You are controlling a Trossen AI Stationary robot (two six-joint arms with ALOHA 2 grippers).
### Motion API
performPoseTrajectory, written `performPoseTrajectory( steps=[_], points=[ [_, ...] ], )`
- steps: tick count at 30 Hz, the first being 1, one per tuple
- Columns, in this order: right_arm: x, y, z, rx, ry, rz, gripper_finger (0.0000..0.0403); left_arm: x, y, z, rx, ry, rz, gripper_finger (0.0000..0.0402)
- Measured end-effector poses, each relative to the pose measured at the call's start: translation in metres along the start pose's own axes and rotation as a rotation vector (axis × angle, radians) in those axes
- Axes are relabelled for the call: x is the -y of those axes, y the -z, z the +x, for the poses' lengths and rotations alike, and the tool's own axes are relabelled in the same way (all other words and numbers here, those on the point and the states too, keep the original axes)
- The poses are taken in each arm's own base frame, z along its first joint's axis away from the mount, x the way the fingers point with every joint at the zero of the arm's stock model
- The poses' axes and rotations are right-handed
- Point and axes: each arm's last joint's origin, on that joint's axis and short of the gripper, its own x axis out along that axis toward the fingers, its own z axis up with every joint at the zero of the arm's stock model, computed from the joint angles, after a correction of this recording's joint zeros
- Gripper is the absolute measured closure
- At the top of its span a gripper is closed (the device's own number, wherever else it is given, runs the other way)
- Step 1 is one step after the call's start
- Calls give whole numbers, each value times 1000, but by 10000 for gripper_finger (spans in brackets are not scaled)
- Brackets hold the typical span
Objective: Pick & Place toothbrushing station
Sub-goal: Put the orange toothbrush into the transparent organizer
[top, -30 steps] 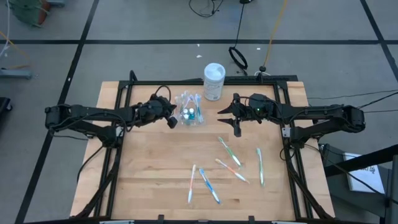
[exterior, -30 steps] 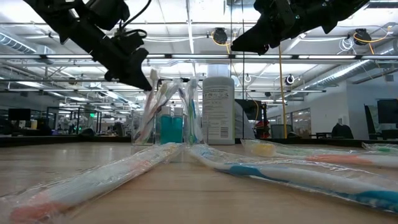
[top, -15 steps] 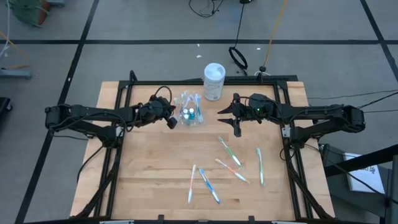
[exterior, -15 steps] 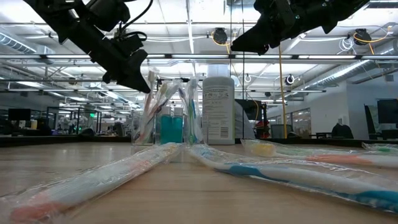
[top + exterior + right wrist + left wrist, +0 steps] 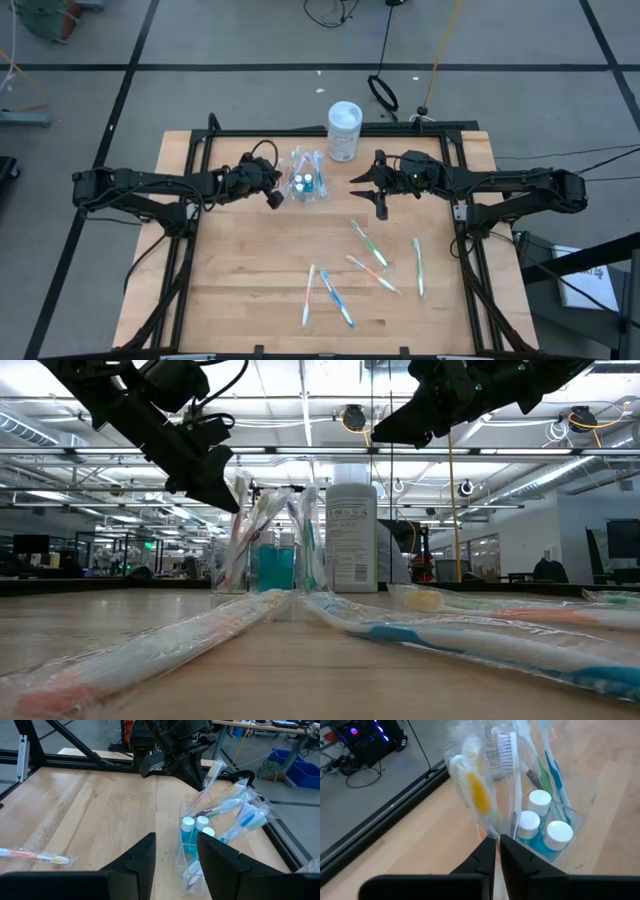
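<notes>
From above, the left gripper [image 5: 274, 197] sits just beside the clear cup [image 5: 307, 186], five wrapped toothbrushes [image 5: 369, 245] loose on the table [image 5: 240, 280]. Left wrist view: jaws barely parted; draw straight back, clear of the standing brushes. Right wrist view: right gripper [image 5: 176, 851] half open, empty.

Left gripper [image 5: 497, 852], fingers nearly together, just beside clear cup [image 5: 570, 837]; toothbrushes [image 5: 507, 750] and blue tubes [image 5: 540, 827] inside.
</notes>
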Motion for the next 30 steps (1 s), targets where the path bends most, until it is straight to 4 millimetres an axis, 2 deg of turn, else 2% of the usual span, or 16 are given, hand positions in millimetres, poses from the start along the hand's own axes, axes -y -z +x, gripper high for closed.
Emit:
performPoseTrajectory(
  steps=[15,30],
  points=[
    [0,0,0,0,0,0,268,0,6,0,-58,7,31,269],
    [0,0,0,0,0,0,268,0,6,0,-60,7,31,256]
  ],
)
